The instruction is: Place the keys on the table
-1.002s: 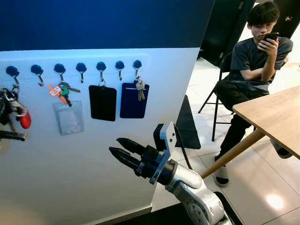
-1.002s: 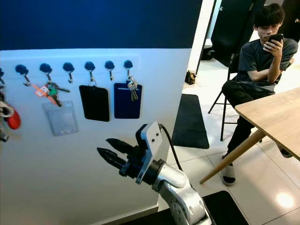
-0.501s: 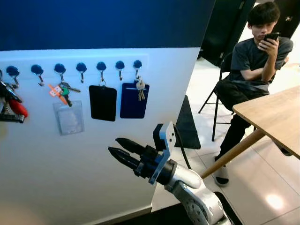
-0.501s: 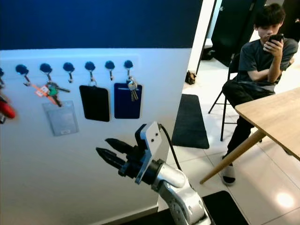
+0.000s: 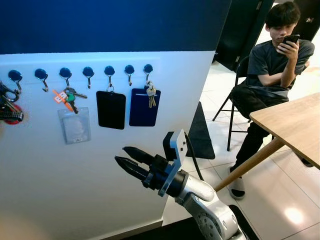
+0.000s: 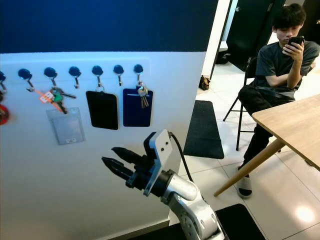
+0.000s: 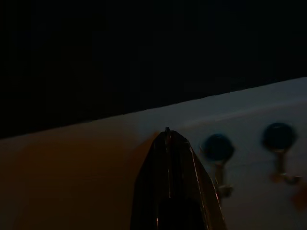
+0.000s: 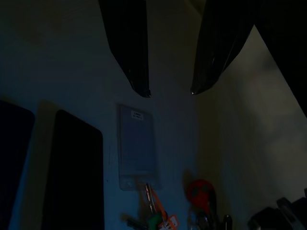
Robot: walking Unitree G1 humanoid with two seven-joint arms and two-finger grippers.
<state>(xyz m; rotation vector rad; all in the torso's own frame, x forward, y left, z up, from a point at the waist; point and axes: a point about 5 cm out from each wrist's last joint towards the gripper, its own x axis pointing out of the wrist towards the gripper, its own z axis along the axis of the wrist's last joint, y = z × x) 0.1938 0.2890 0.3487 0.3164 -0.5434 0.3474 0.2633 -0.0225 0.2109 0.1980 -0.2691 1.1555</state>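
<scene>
Since there are three bunches, two of them on the hooks [image 5: 88,72], I'm only guessing which one is meant. My money's on the red-fob keys [image 6: 3,116] at the far left end of the row, because the left gripper [image 7: 168,139] is right up there with them. In its wrist view the two fingers look pressed together into one point. Just where they've pinched the keys, I can't tell, too dark.

The right gripper [image 5: 121,154] hangs low in front of the wall with its fingers spread, nothing in them, pointing at the wall below the card holders. From it the red-fob keys are up and well off to the left, so the left arm is clearly the nearer one. They dangle from the left gripper, long axis vertical, already lifted up and off the hook.

The other two bunches:
- orange-tag keys [image 5: 67,95] on the third hook, over a clear holder [image 5: 74,126] with a pale card in it
- silver keys [image 5: 150,94] on the last hook, in front of a blue holder [image 5: 142,107]

There's a black holder [image 5: 111,110] between them; can't see what's in the black or blue one.

The table [image 5: 292,117] is way over to the right, well apart from the wall, with a person [image 5: 272,65] sitting beyond it holding a phone.
</scene>
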